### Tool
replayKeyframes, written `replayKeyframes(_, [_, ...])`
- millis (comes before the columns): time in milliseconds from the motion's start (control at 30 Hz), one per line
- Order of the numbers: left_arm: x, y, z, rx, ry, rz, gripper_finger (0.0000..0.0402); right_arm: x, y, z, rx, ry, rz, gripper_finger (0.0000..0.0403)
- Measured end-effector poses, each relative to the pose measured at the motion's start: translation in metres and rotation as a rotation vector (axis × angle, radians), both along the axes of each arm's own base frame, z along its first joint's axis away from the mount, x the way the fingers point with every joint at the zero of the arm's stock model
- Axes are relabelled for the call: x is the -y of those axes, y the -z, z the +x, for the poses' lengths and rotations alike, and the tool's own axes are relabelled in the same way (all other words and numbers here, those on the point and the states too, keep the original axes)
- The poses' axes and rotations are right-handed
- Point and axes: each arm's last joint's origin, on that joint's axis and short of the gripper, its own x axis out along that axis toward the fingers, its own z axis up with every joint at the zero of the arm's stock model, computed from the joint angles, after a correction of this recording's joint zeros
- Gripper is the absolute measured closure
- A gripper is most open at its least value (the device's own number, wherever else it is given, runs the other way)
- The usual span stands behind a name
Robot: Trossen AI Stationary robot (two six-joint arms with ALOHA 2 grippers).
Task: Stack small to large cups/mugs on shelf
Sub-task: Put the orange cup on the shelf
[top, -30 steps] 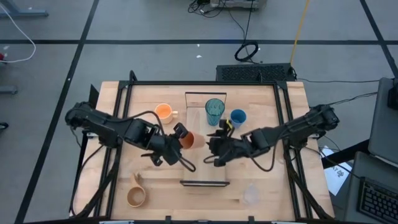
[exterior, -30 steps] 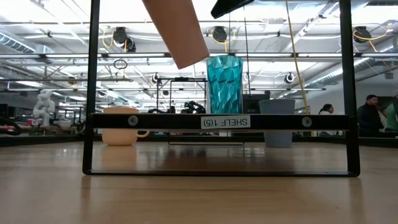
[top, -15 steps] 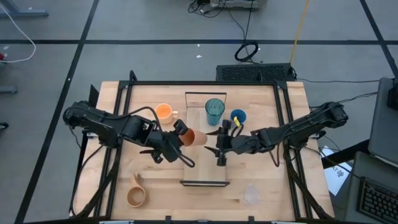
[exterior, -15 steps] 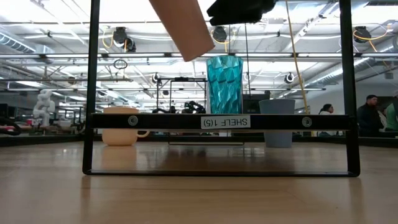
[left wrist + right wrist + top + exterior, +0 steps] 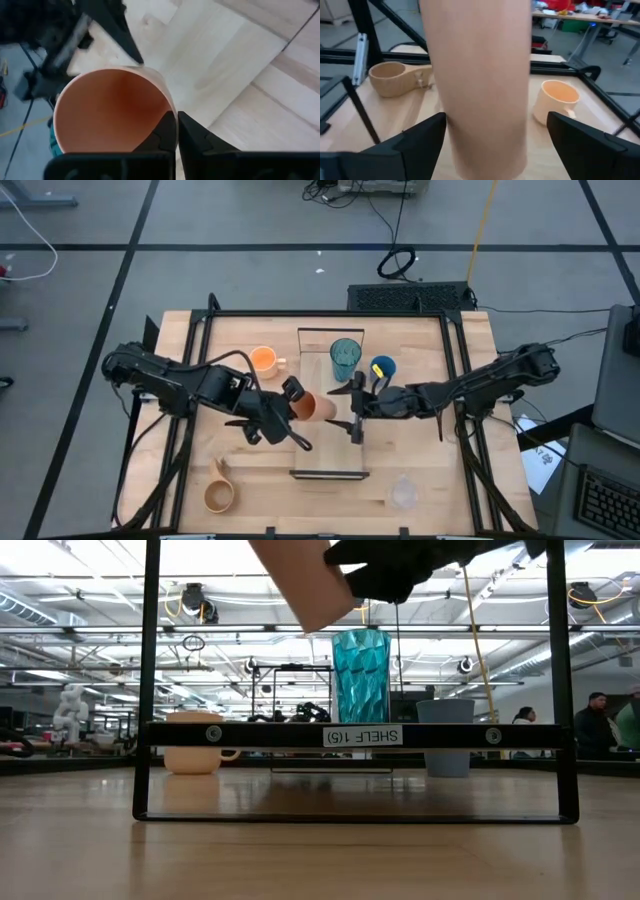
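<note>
While smooth, matte, the small orange cup (image 5: 112,112) tapers.

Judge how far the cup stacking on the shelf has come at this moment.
Done: nothing is nested yet. In hand: the left pincer grips the small orange cup by its rim above the shelf, with the right pincer open beside it. Left: every cup needs stacking.

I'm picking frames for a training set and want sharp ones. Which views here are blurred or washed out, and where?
Right wrist view: the small orange cup fills the centre, soft and featureless, too close to focus. Left wrist view: cup rim fairly clear, the dark shapes behind it smeared. Low view: bright ceiling lights bleach the top, and the cup there is a pale blur. High view: evenly lit, sharp throughout.
</note>
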Motion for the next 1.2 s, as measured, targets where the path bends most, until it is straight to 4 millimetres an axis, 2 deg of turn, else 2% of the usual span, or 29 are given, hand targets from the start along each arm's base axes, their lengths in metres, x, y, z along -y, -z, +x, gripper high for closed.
replayKeyframes(267, [-0.002, -0.001, 0.003, 0.021, 0.033, -0.002, 0.0394, 0.001, 0.005, 0.004, -0.01, -0.051, 0.025, 0.0066])
replayKeyframes(600, [-0.012, -0.002, 0.007, 0.022, 0.031, -0.032, 0.0391, 0.001, 0.012, 0.008, -0.024, -0.049, 0.014, 0.0127])
replayKeyframes(833, [-0.016, -0.003, 0.009, 0.032, 0.014, -0.076, 0.0393, 0.001, 0.013, 0.008, -0.035, -0.048, 0.013, 0.0113])
replayKeyframes(933, [-0.015, -0.004, 0.011, 0.061, -0.012, -0.107, 0.0374, 0.001, 0.014, 0.007, -0.048, -0.048, 0.01, 0.0113])
replayKeyframes(1200, [-0.014, -0.009, 0.016, 0.131, -0.056, -0.159, 0.028, 0.001, 0.016, 0.006, -0.074, -0.047, 0.003, 0.0114])
